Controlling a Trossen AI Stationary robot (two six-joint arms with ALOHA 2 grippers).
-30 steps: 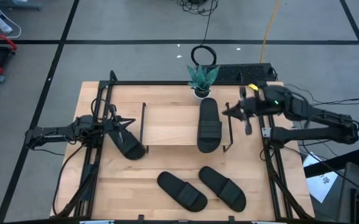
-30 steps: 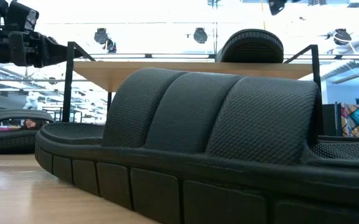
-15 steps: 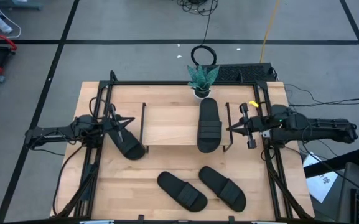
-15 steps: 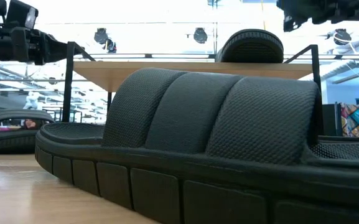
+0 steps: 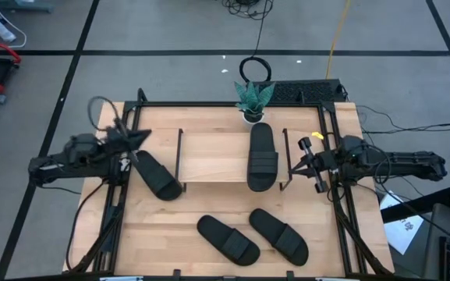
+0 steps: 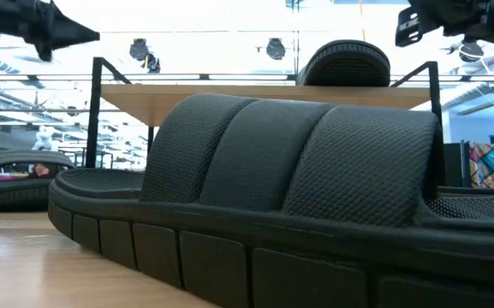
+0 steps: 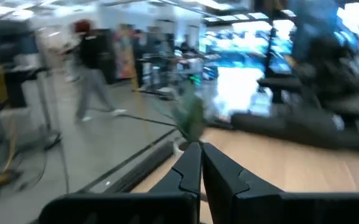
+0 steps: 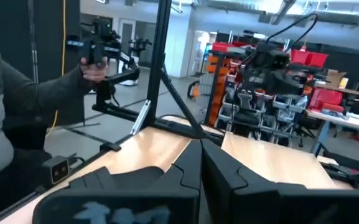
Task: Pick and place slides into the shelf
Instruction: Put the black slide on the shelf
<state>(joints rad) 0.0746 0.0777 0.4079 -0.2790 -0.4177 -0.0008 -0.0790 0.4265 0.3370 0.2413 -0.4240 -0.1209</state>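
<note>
My left gripper (image 5: 135,138) has swung up and away from the slide (image 5: 156,176) lying at the shelf's 9 o'clock side; half a second back it sat well above that slide's 11 o'clock end, now it hangs off its 11 o'clock, clear of it. Fingers pressed together in the left wrist view, nothing between them. So that slide is released or never taken: it lies on the tabletop, outside the shelf (image 5: 213,157).

My right gripper (image 5: 309,160) has eased slightly toward 6 o'clock along the shelf's 3 o'clock frame. Fingers together, empty, tips pointing toward the board.

One slide (image 5: 262,157) lies on the shelf board, toward its 3 o'clock end, heel toward the small potted plant (image 5: 253,99).

Two more slides, (image 5: 227,239) and (image 5: 278,235), lie side by side on the table at 6 o'clock of the shelf, untouched.

Judgement: one placed, three left. Both my grippers are free; either side could start the next pick.
</note>
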